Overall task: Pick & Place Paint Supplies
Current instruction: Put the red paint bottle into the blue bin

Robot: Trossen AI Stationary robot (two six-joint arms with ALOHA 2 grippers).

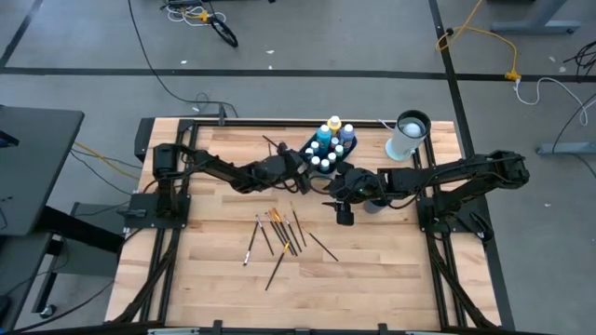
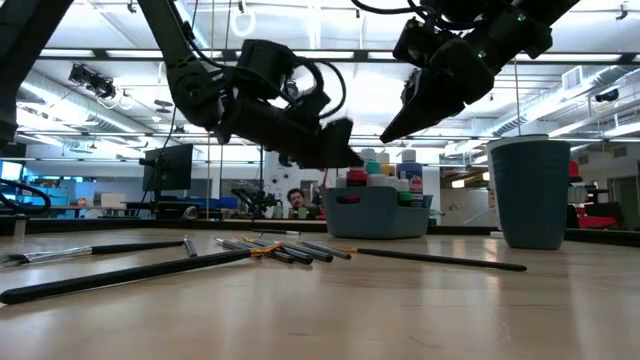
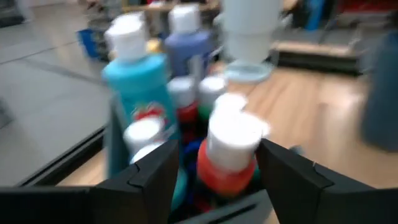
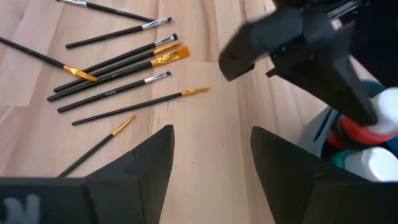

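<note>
A dark bin (image 1: 343,149) at the table's far middle holds several upright paint bottles (image 3: 140,81). A red bottle with a white cap (image 3: 231,146) leans tilted among them. My left gripper (image 3: 217,155) is open at the bin's near-left rim (image 2: 340,195), one finger on either side of the red bottle. Several thin brushes (image 1: 279,233) lie loose on the wood nearer the front. My right gripper (image 4: 211,134) hangs open above the table right of the brushes, with nothing between its fingers. My left gripper comes at the red bottle nearly level from the table's left. A gap shows between one finger (image 3: 158,171) and the bottle's red body (image 3: 221,171). Whether the other finger (image 3: 280,171) touches the bottle I cannot tell.
A tall white cup with a dark top (image 1: 408,135) stands right of the bin at the far right. My right arm (image 1: 447,177) stretches across the table's right side. Bare wood lies in front of and left of the brushes.
</note>
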